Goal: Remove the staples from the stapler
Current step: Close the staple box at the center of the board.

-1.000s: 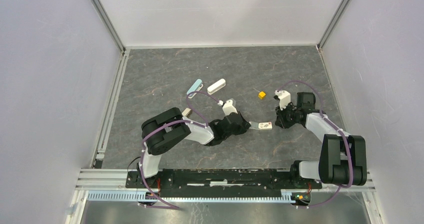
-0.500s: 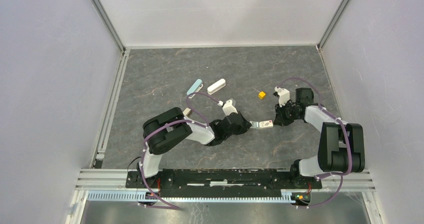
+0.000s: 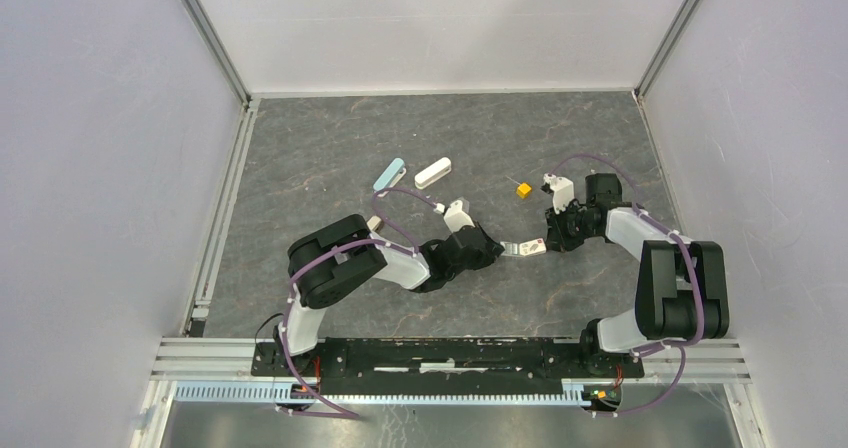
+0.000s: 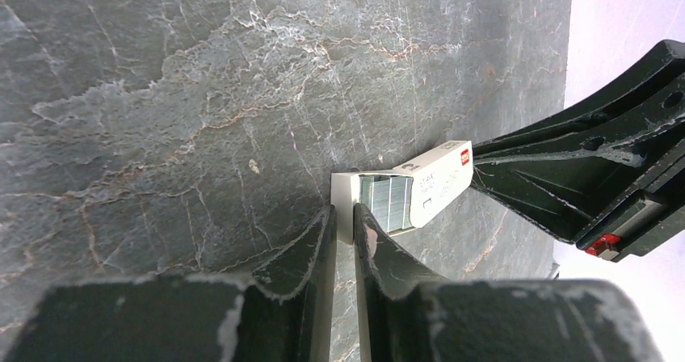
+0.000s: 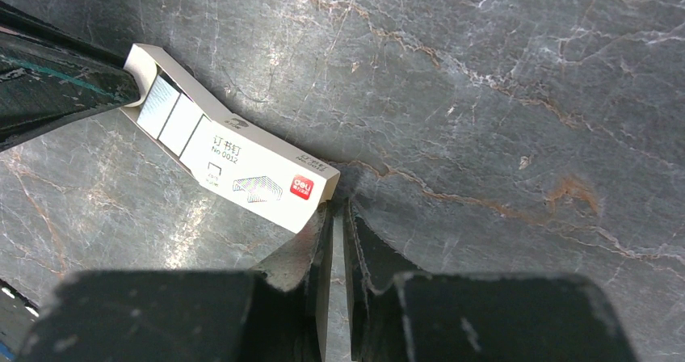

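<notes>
A small white staple box with a red mark lies on the grey floor. It is slid partly open. Grey staples show in its tray, also in the right wrist view. My left gripper is shut on the tray's open end wall; it also shows in the top view. My right gripper is shut, its tips against the box's red-marked end; nothing shows between them. A teal stapler and a white stapler lie apart, farther back left.
A yellow cube sits just behind the box, near my right wrist. White walls and metal rails enclose the floor on the left, back and right. Purple cables loop over both arms.
My right gripper has shifted a little back and left, closing in on the box's red-marked end. The left gripper and the box have stayed in place.
</notes>
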Motion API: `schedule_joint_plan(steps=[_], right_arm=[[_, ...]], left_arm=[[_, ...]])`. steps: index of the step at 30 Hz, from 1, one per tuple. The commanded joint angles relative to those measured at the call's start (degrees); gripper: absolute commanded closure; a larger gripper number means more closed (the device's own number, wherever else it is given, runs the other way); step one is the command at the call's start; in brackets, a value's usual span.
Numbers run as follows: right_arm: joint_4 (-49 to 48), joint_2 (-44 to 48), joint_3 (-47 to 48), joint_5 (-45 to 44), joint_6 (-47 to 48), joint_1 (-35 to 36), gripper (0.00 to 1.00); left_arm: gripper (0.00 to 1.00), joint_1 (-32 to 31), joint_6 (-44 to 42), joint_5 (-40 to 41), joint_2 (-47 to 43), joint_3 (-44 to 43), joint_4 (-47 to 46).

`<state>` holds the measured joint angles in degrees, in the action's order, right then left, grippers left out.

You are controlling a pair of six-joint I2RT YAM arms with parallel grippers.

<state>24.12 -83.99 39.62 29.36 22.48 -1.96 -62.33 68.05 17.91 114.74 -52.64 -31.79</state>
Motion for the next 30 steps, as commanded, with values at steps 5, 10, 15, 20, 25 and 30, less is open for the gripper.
schedule_joint_plan(steps=[5,10,15,20,25,30], right_arm=[[5.5,-2.8,1.6,0.0,0.3,1.2,0.84],[8.0,-4.0,2.9,-0.2,1.3,1.2,0.84],[9.1,-4.3,3.3,-0.3,1.9,1.2,0.84],[10.1,-4.3,3.1,0.8,2.5,1.5,0.84],[11.3,-4.4,2.9,1.4,3.4,1.5,0.84],[12.5,-4.6,2.9,2.1,4.2,1.5,0.84]], left_arm=[[0.80,-0.3,2.6,1.9,2.4,0.8,2.4],[0.80,-0.4,4.3,4.1,2.1,2.4,1.7],[0.80,-0.8,5.7,5.8,1.9,3.1,1.6],[0.80,-1.1,6.4,6.8,1.9,3.3,1.5],[0.81,-1.4,6.7,7.2,2.1,3.2,1.5],[0.81,-1.5,6.9,7.5,2.3,3.2,1.5]])
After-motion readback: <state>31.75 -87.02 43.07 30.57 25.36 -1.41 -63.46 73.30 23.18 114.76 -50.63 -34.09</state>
